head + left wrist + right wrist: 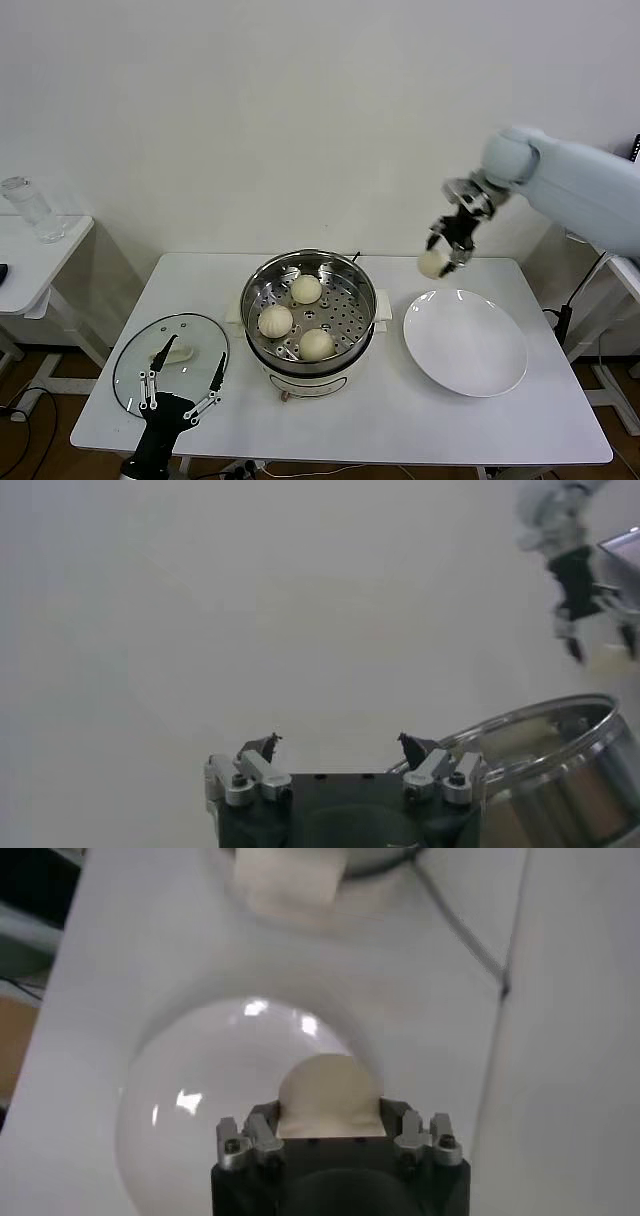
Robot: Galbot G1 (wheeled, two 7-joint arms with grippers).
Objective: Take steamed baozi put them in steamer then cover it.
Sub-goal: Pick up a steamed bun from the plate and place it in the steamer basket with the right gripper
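Right hand (447,252): clamped on last baozi (432,264), lifted above plate (466,342) for carry.
Steamer (308,305): holds three buns, space left.
Cover (170,360): flat on table (400,420), awaiting.
Left hand (182,393): fingers apart, parked near cover.

White plate (466,343) on the white table (340,420); side table (30,260) with a clear bottle (28,209).

No readable text, label, brand, number or sign anywhere in the three views.
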